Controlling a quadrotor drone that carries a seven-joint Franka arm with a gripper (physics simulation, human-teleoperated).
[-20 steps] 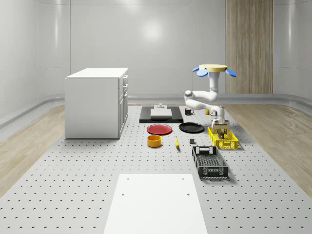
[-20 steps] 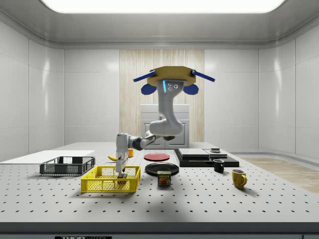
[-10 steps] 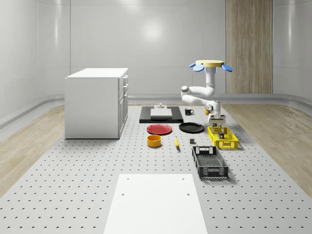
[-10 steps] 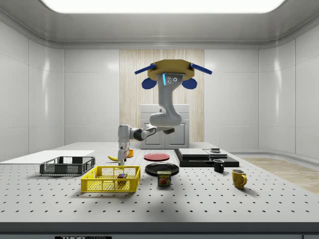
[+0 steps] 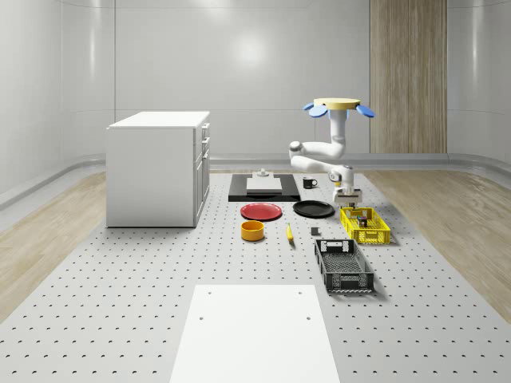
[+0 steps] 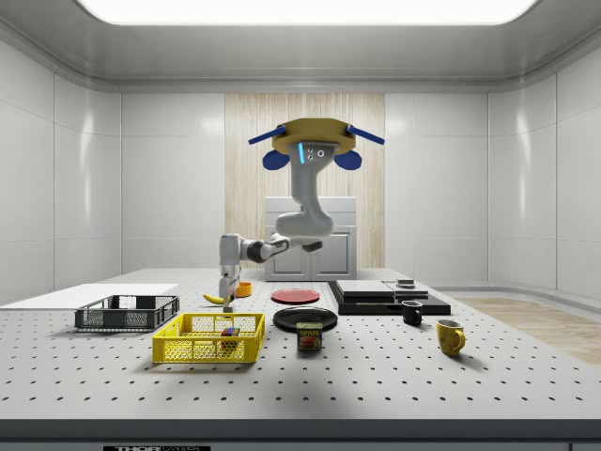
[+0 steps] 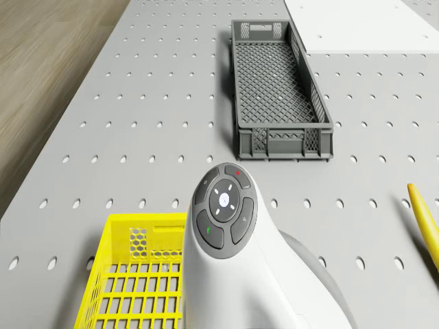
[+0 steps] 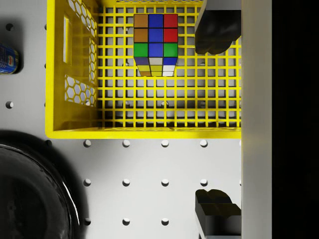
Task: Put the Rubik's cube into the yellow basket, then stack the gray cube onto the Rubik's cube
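Observation:
The Rubik's cube [image 8: 155, 45] lies on the floor of the yellow basket [image 8: 70, 127], also seen as the cube [image 6: 228, 333] inside the basket [image 6: 208, 349] from the side. My gripper [image 8: 218, 122] hangs open and empty above the basket's long side wall, apart from the cube. From above, the gripper [image 5: 348, 194] sits over the long side of the basket [image 5: 365, 226] nearer the black plate. The drone [image 5: 335, 106] hovers high over the table beside the black plate [image 5: 313, 209]. A small dark grey block [image 5: 315, 232] lies between the banana [image 5: 289, 232] and the basket.
A dark grey crate [image 7: 278, 89] stands just past the basket. A can [image 6: 309, 336] sits by the basket, the black plate [image 8: 30, 199] close to it. A red plate [image 5: 262, 211], orange bowl [image 5: 252, 230], mugs [image 6: 450, 336] and a white cabinet [image 5: 158, 167] stand further off.
The gripper has let go of the Rubik's cube and risen out of the basket. Drone and arm have shifted toward the whole-scene view's left. The cube stays in the basket.

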